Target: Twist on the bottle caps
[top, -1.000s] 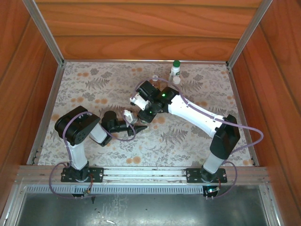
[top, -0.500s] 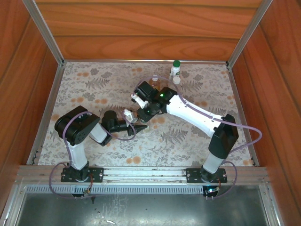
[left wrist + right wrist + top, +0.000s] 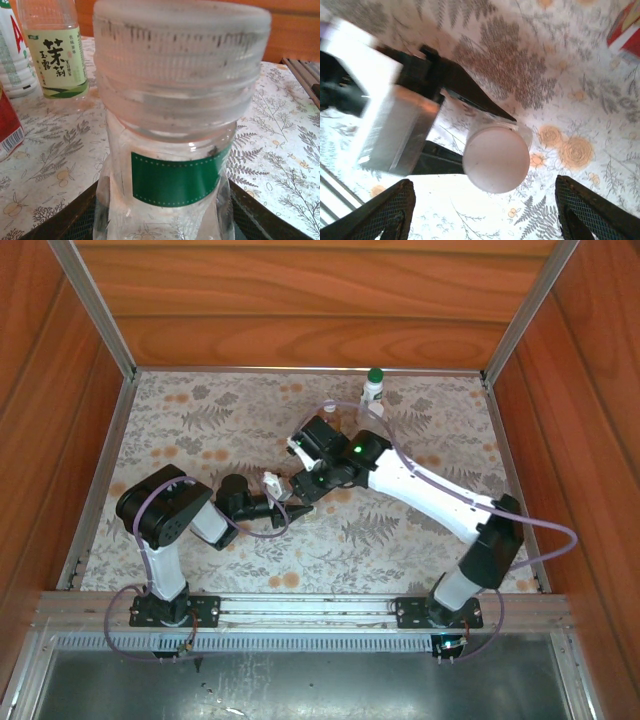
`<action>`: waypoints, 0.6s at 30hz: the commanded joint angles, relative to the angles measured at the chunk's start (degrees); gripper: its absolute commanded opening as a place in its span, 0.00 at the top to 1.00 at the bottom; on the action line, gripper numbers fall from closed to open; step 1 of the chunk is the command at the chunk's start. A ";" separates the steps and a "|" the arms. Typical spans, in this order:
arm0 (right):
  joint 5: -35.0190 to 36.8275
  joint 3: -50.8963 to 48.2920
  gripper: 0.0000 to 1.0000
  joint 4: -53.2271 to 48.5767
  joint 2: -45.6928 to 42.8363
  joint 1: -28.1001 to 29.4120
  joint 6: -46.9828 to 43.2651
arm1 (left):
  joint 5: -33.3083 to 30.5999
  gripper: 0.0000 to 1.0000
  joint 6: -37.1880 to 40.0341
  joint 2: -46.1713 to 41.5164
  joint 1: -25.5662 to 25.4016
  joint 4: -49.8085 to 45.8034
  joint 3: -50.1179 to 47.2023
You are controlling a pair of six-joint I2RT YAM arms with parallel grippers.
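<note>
My left gripper (image 3: 162,220) is shut on a tiny clear bottle (image 3: 170,175) with a green band, its mesh fingers (image 3: 67,220) pressing on both sides. A white bottle cap (image 3: 180,60) sits on the bottle's neck. From above, the same cap (image 3: 496,159) is a pale disc over the floral mat. My right gripper (image 3: 490,215) hangs over it, open wide, with both fingers well apart from the cap. In the top view the left gripper (image 3: 288,508) and right gripper (image 3: 305,485) meet at mid-table.
A clear bottle with a yellow-green label (image 3: 55,50), a white bottle (image 3: 10,55) and a red-labelled bottle (image 3: 7,127) stand behind on the left. The white bottle with a green cap (image 3: 373,390) stands near the back edge. Wooden walls enclose the mat.
My right gripper has opened and let go of the white cap, which stays on the tiny bottle. The right arm has shifted slightly to the right. The left arm has not moved.
</note>
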 commanded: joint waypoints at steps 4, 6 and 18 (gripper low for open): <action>-3.33 -1.17 0.33 2.67 -2.28 -3.07 -1.22 | -0.71 0.47 -0.84 0.64 0.41 -3.68 0.09; -7.00 -1.74 0.45 3.76 -2.08 -5.18 -0.69 | -0.75 0.47 -0.81 0.52 0.43 -3.68 0.06; -19.83 -5.21 0.62 7.79 1.61 -11.72 -2.62 | -0.97 0.47 -0.63 0.91 0.48 -3.89 0.00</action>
